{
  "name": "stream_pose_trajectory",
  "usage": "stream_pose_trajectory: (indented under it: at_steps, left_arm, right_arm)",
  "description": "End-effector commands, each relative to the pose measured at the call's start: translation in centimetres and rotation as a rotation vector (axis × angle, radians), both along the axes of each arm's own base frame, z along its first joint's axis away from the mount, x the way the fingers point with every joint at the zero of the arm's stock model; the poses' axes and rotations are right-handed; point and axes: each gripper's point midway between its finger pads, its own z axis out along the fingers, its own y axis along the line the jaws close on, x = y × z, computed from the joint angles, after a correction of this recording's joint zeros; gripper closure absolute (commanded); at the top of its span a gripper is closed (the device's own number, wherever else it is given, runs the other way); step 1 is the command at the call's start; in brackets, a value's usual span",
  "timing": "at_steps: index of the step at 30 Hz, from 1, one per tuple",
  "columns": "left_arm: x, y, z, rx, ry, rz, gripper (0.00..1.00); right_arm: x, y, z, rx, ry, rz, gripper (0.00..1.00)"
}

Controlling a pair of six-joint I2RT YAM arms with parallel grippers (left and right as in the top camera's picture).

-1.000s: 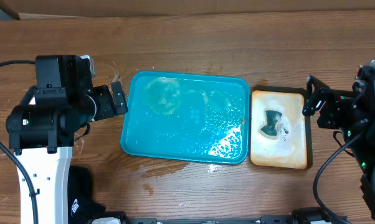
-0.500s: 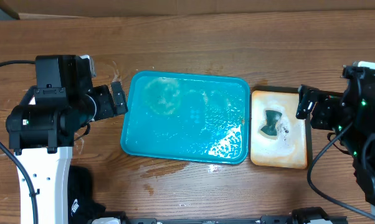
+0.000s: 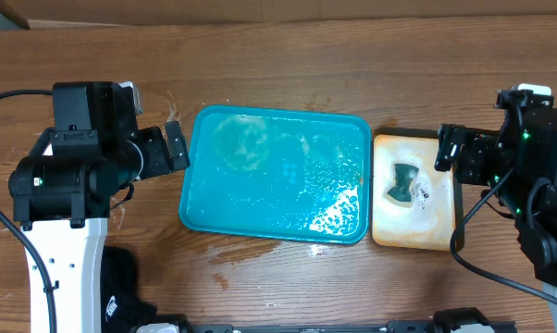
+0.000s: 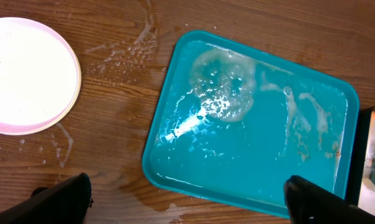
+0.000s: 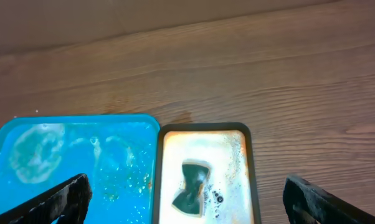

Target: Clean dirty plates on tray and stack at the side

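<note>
The teal tray lies mid-table, wet, with a ring of foam at its back left and no plate on it. One white round plate shows only in the left wrist view, on the wood left of the tray; the left arm hides it from overhead. My left gripper hovers open by the tray's left rim, its jaws wide and empty. My right gripper hangs open over the right edge of the cream tray, nothing between its fingers.
A cream tray with a dark rim sits right of the teal tray, holding a dark sponge in soapy water. Water drops and puddles wet the wood around the teal tray. A cardboard edge runs along the table's back.
The right arm has moved left, bringing its gripper over the right side of the cream tray. The left arm has not moved.
</note>
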Motion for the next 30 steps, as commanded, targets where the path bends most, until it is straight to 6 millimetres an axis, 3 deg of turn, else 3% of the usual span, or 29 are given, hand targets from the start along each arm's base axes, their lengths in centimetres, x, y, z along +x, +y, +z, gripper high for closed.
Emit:
stream_pose_trajectory:
  at_steps: [1, 30]
  left_arm:
    - [-0.05, -0.12, 1.17, 0.021, -0.041, -0.026, 0.00]
    - [-0.03, -0.08, 1.15, 0.021, -0.040, -0.025, 0.00]
  right_arm:
    - [-0.22, -0.34, 1.15, -0.016, -0.038, -0.005, 0.00]
    - [0.52, 0.11, 2.01, 0.008, -0.082, 0.006, 0.00]
